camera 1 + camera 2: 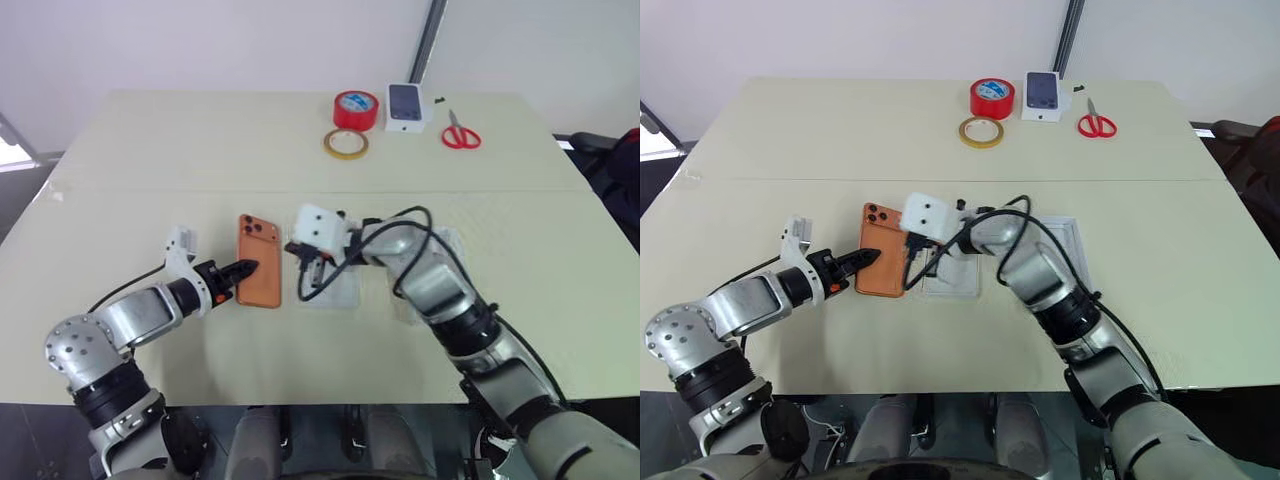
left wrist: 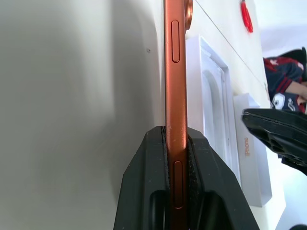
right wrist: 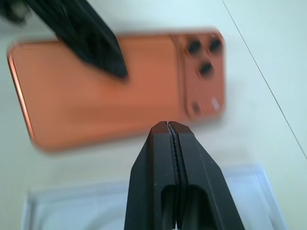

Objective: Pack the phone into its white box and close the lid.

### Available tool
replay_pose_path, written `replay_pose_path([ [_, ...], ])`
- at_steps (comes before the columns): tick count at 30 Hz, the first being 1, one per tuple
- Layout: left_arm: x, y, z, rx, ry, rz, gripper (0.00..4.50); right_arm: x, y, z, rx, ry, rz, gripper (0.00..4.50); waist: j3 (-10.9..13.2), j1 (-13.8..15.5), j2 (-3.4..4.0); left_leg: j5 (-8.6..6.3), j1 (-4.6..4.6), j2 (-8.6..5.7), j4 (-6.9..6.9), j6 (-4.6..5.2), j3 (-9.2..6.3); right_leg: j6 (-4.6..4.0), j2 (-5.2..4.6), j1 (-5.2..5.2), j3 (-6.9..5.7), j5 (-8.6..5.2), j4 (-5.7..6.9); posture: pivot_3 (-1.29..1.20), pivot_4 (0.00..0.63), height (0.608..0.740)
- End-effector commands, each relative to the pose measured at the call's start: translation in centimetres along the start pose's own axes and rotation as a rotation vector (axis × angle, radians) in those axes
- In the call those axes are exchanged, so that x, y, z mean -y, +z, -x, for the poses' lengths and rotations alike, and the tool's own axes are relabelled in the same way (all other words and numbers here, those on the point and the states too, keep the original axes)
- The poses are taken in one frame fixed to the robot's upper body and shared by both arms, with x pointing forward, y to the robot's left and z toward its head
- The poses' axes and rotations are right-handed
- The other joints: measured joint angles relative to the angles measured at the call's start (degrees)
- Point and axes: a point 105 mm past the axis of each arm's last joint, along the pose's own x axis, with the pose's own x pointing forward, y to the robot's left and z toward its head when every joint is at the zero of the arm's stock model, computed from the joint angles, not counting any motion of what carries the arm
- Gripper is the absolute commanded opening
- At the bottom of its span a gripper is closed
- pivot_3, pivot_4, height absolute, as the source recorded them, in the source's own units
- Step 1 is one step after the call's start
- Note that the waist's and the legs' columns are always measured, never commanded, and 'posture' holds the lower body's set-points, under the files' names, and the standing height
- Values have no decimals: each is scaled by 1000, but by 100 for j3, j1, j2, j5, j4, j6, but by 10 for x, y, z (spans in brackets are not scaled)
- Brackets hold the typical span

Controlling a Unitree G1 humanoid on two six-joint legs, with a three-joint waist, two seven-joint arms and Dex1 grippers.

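Observation:
The orange phone [image 1: 260, 258] is held back up above the table, its camera bump at the far end. My left gripper [image 1: 243, 268] is shut on its long left edge, one finger over the back and one beneath; the left wrist view shows the phone [image 2: 175, 72] edge-on between the pads. My right gripper [image 3: 169, 123] is shut on nothing and hovers just right of the phone, above a flat white insert [image 1: 335, 292] with an oblong recess. A white box part [image 1: 1068, 238] lies under my right forearm; I cannot tell whether it is the white box or the lid.
At the far edge of the table stand a red tape roll [image 1: 356, 108], a yellow tape ring [image 1: 345, 143], a small white box picturing a dark phone [image 1: 406, 105] and red scissors [image 1: 461, 133]. A seam crosses the tabletop [image 1: 150, 190].

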Motion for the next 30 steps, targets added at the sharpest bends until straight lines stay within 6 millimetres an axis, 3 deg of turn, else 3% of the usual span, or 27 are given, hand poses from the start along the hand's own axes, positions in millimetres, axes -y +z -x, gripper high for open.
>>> replay_pose_path([
  [1,19,8,-1,51,-86,21,43,10,14,26,77,-17,-3,0,1,-1,-1,0,0,0,0,1,0,0,-2,-1,1,0,0,0,150,740],
  [9,64,11,-13,57,-221,136,43,32,4,74,114,-100,-105,0,3,14,-2,-2,-7,2,-6,5,0,-9,-15,8,1,1,-38,0,150,740],
  [13,85,-7,-31,-36,-249,146,43,37,-19,85,47,-152,-120,0,3,27,-2,-7,-6,-2,-5,14,4,-10,-19,17,7,2,-53,0,150,740],
  [23,85,-34,-61,-110,-205,148,43,31,-38,93,-2,-185,-148,0,5,18,1,-3,-6,-2,-2,38,11,-10,3,21,4,2,-64,0,150,740],
  [30,79,-45,-66,-135,-172,84,43,29,-44,100,0,-181,-176,0,5,29,1,-4,-8,-5,2,41,11,-9,2,22,4,1,-66,0,150,740],
])
